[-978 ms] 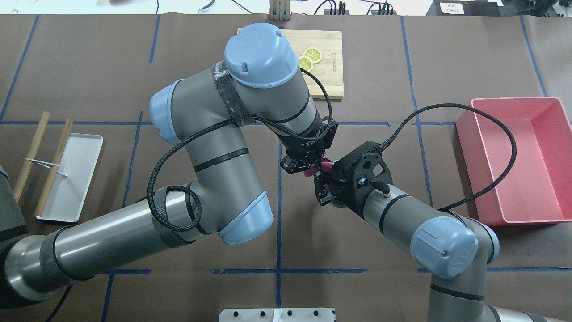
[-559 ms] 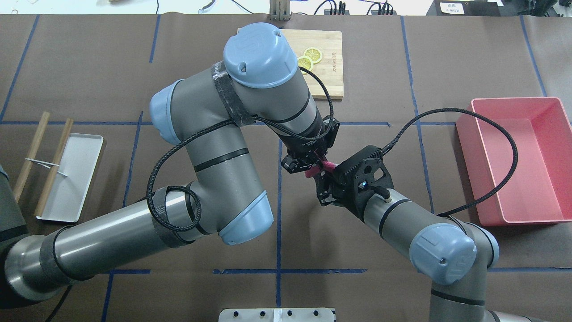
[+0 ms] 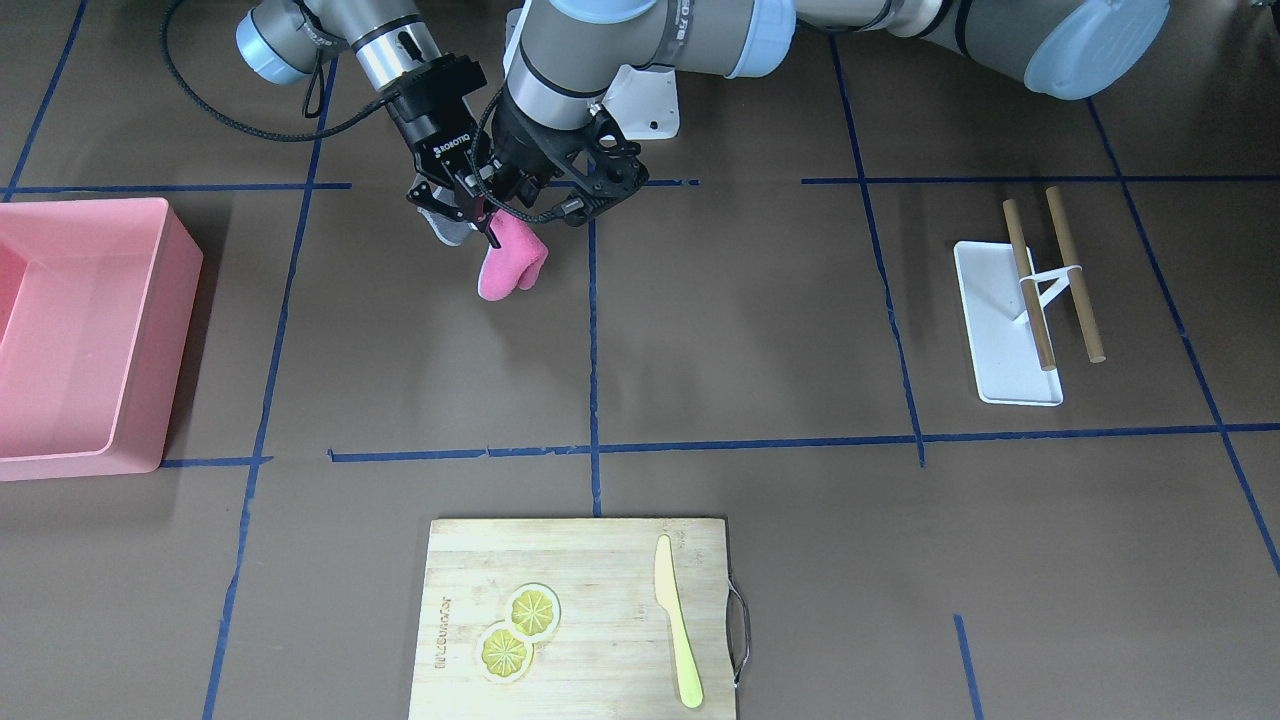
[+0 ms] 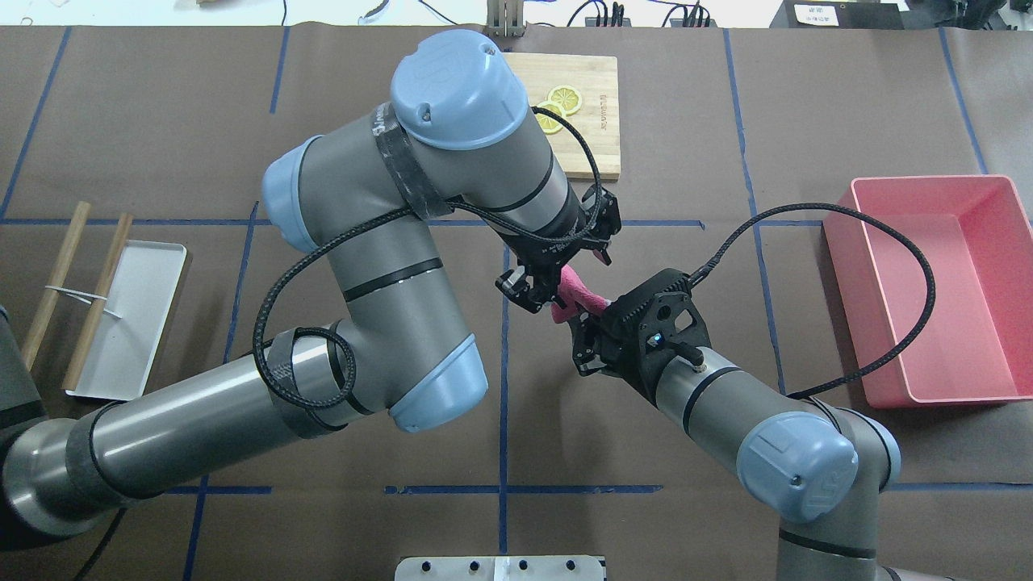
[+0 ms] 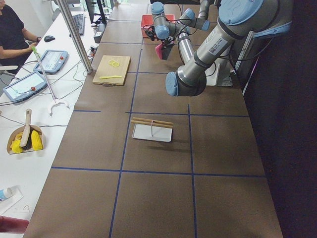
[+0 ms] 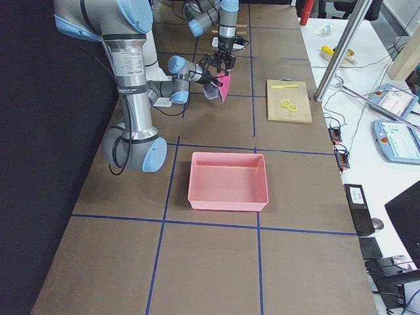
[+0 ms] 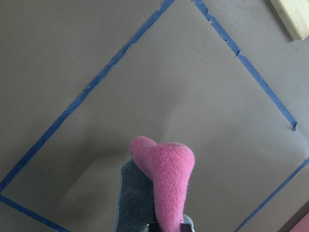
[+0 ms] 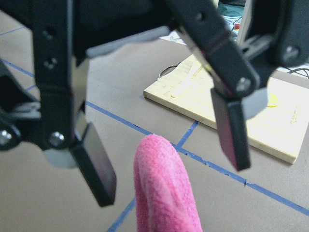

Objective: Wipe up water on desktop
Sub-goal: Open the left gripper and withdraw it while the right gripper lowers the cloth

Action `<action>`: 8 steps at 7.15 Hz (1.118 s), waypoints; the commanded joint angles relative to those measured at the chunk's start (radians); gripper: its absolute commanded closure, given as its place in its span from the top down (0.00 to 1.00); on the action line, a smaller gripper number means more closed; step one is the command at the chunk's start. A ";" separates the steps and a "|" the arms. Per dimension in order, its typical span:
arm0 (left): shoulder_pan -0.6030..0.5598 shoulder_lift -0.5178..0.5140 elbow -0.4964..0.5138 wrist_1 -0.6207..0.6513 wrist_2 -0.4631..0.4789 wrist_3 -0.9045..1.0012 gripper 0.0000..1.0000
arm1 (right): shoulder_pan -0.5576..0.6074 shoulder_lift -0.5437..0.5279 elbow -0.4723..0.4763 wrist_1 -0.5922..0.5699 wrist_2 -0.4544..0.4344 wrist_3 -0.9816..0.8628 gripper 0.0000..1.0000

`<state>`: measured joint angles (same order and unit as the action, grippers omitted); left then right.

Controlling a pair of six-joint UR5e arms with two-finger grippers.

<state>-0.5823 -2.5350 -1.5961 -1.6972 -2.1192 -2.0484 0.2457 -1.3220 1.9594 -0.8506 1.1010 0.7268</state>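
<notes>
My right gripper (image 4: pixel 578 319) is shut on a pink cloth (image 4: pixel 578 294) with a grey underside and holds it above the brown desktop (image 4: pixel 807 105), near the middle blue tape line. In the front view the cloth (image 3: pixel 508 262) hangs down from the right gripper (image 3: pixel 478 215). My left gripper (image 4: pixel 558 274) is open, and its fingers (image 8: pixel 99 174) stand on either side of the cloth (image 8: pixel 164 193) without touching it. The left wrist view shows the cloth (image 7: pixel 169 179) over bare desktop. I see no wet patch.
A pink bin (image 4: pixel 1001 282) stands at the right. A wooden cutting board (image 4: pixel 593 137) with lemon slices (image 4: pixel 565 98) and a yellow knife (image 3: pixel 675 620) lies at the far middle. A white tray (image 4: pixel 129 323) with wooden sticks lies at the left.
My left gripper has spread its fingers and let go of the cloth, and its arm has shifted slightly towards the far side. My right gripper still holds the cloth.
</notes>
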 commanded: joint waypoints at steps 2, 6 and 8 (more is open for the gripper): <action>-0.131 0.074 -0.077 -0.018 -0.014 0.007 0.85 | 0.000 0.010 0.125 -0.377 0.020 0.382 0.00; -0.163 0.311 -0.274 -0.012 -0.019 0.346 0.85 | 0.298 0.015 0.122 -0.700 0.671 0.608 0.00; -0.165 0.326 -0.269 -0.013 -0.018 0.399 0.85 | 0.325 0.015 0.044 -0.728 0.782 0.596 0.00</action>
<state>-0.7452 -2.2224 -1.8663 -1.7098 -2.1375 -1.6861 0.5490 -1.3087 2.0520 -1.5557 1.8087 1.3271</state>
